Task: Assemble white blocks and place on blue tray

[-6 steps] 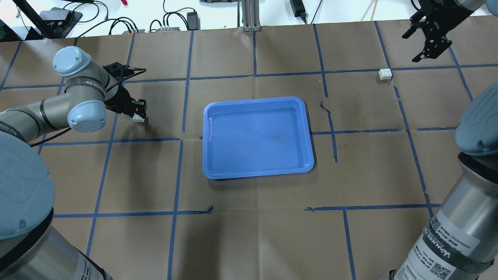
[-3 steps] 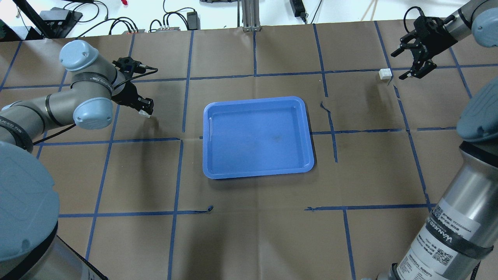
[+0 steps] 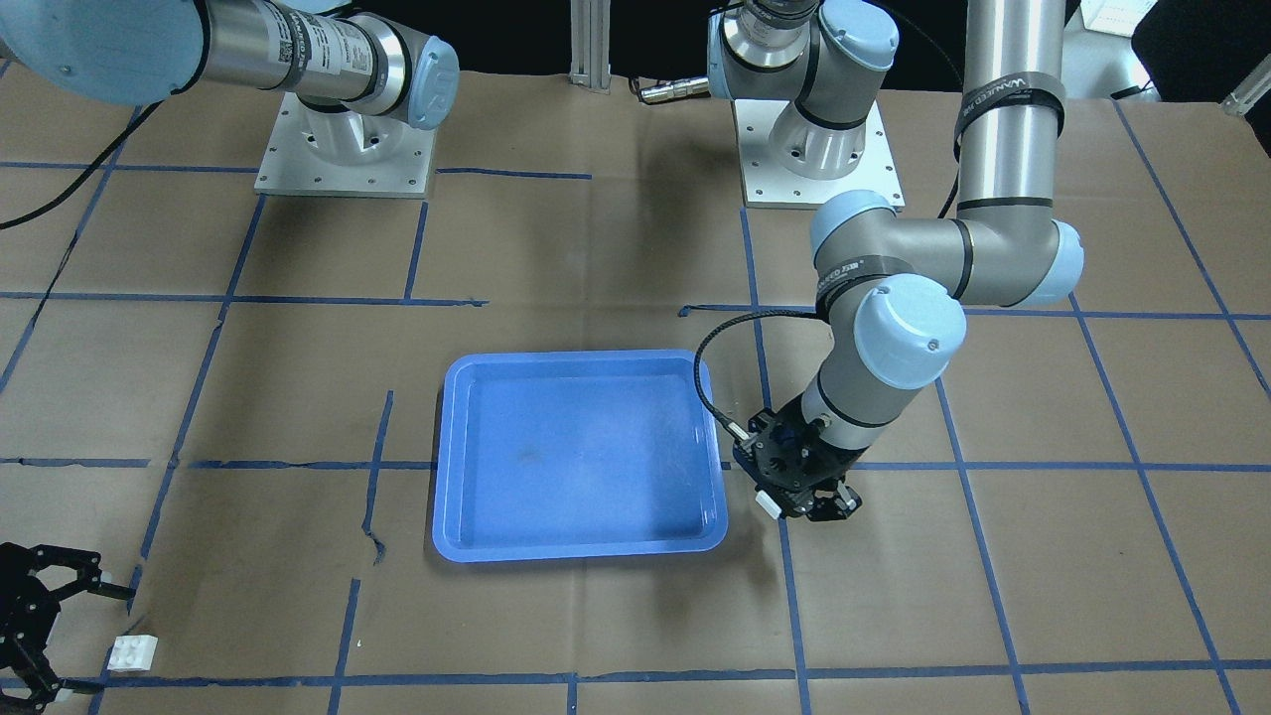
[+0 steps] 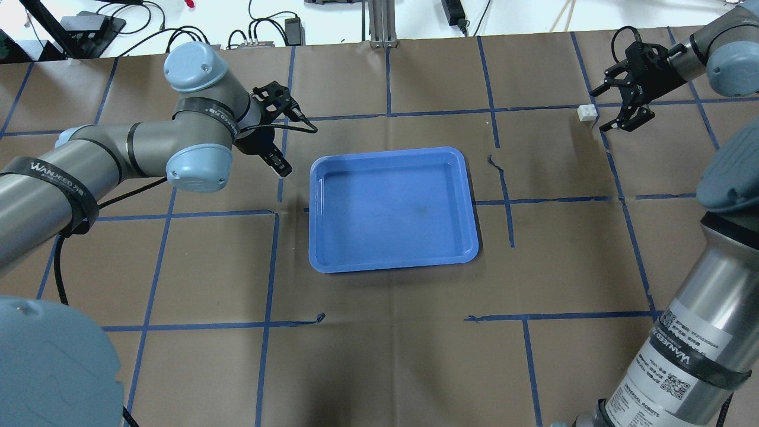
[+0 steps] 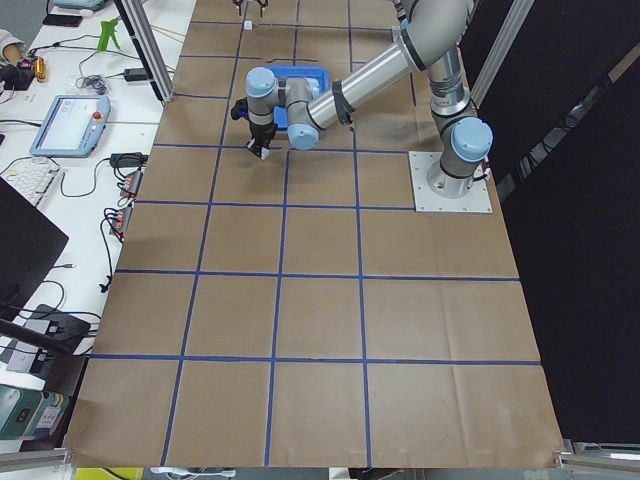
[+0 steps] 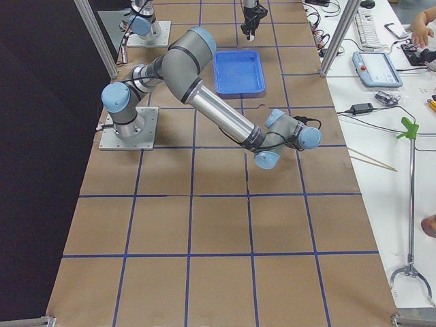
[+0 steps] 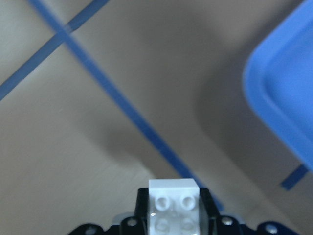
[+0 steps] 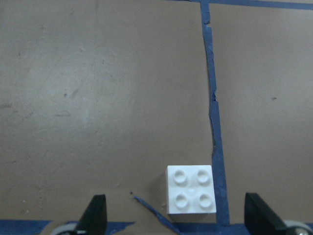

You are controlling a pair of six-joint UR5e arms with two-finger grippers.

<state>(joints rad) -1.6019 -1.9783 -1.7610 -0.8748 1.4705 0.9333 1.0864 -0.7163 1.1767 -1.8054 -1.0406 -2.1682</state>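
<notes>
Your left tool (image 4: 280,165) is closed on a small white square plastic block (image 7: 173,205) with four round studs. The studs look toward the wrist camera, and the two fingers press the block from both sides. This block is up in the air above the brown paper-covered surface (image 4: 385,356). It is just beside a short side of the large rectangular blue plastic tray (image 4: 391,152), near the tray's corner that is far from the robot's base. It is outside the tray, not over it. In the overhead view the left tool hides most of the block. In the front-facing view you find a white piece of it at the side of the tool that is nearest to the tray.

The second white block (image 4: 587,112) is of the same kind. It lies flat on the surface with its studs up, well apart from the tray, at the far part of the surface on the robot's right side. One side of it is just beside a blue tape line (image 8: 215,122), near a place where two lines cross. Your right tool (image 4: 598,111) is wide open. The second white block is just beyond the tips of its two fingers (image 8: 95,218), a little nearer to one of them, and neither finger touches it.
</notes>
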